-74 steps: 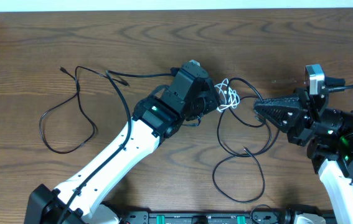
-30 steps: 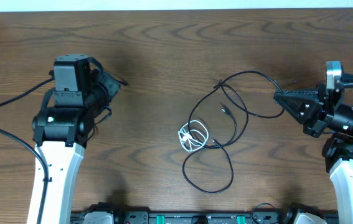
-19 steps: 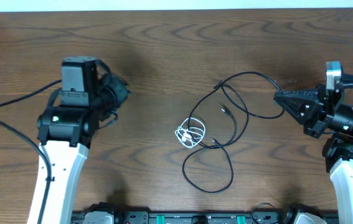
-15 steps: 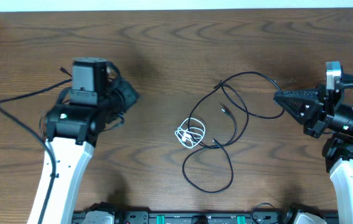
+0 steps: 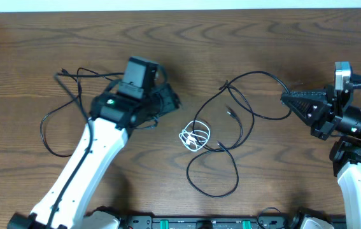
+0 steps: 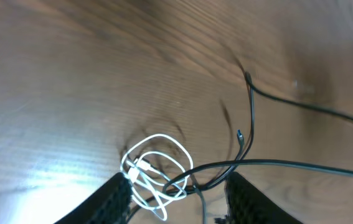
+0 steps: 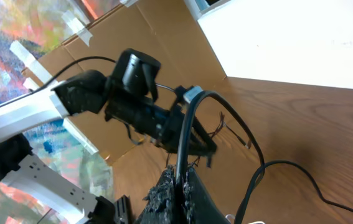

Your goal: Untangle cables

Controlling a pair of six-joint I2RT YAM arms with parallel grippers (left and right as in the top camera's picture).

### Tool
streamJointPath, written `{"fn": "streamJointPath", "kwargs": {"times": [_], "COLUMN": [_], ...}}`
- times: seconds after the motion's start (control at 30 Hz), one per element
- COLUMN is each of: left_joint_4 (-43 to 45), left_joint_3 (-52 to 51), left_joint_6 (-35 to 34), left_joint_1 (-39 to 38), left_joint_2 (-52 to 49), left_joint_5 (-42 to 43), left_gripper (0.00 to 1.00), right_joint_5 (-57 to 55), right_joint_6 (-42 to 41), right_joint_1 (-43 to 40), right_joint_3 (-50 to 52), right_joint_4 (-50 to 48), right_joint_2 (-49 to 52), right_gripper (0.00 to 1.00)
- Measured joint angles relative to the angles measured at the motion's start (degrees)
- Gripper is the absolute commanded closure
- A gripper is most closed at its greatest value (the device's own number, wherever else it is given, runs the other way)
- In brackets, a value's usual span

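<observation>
Landmark: the white cable (image 5: 195, 138) is bunched into a small coil on the table (image 5: 244, 38), and all places below are given from it.
Left fingers (image 6: 115, 198): they are seen spread apart in the left wrist view, and nothing is gripped between them. From overhead they are held near the white cable, to its left and on its far side, and are not touching it.
Right fingers (image 5: 302, 102): they are closed and pinched on a strand of the tangled black cable (image 5: 239, 130), well to the right of the white cable.
Tangled black cable: it is laid in wide loops to the right of the white cable and on its near side. One strand is passed through or over the white coil, as shown in the left wrist view. A small plug end is seen inside the loops, just right of the white cable.
Separate black cable (image 5: 48, 122): it is spread in loose loops well to the left of the white cable, partly hidden by the left arm (image 5: 94, 159) and apart from the other two.
</observation>
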State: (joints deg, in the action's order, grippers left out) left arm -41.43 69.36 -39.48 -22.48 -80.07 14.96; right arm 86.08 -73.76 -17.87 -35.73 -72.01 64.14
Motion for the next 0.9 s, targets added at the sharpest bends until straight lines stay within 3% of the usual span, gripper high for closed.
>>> {"fn": "streamJointPath", "kwargs": {"times": [0.23, 0.5, 0.6, 0.67, 0.9], "left_joint_4": [4.66, 6.78, 6.84, 6.73, 5.66], "left_joint_3": [0.00, 0.00, 0.00, 0.00, 0.00], "left_joint_6": [2.01, 17.16, 22.21, 26.27, 35.47], "left_joint_1": [-4.28, -8.00, -7.96, -7.96, -9.38], "left_joint_2": [-4.76, -7.61, -7.52, -7.52, -7.52], "left_joint_5": [1.79, 2.80, 2.80, 2.89, 2.93], "left_gripper": [0.45, 0.45, 0.26, 0.19, 0.16], "right_joint_5": [-0.48, -0.59, -0.59, -0.59, -0.59], "right_joint_6": [-0.61, -0.61, -0.61, -0.61, -0.63], "right_joint_1": [0.00, 0.00, 0.00, 0.00, 0.00], "right_joint_3": [0.00, 0.00, 0.00, 0.00, 0.00], "right_joint_4": [0.00, 0.00, 0.00, 0.00, 0.00], "right_joint_2": [0.00, 0.00, 0.00, 0.00, 0.00], "right_gripper": [0.99, 0.99, 0.99, 0.99, 0.99]}}
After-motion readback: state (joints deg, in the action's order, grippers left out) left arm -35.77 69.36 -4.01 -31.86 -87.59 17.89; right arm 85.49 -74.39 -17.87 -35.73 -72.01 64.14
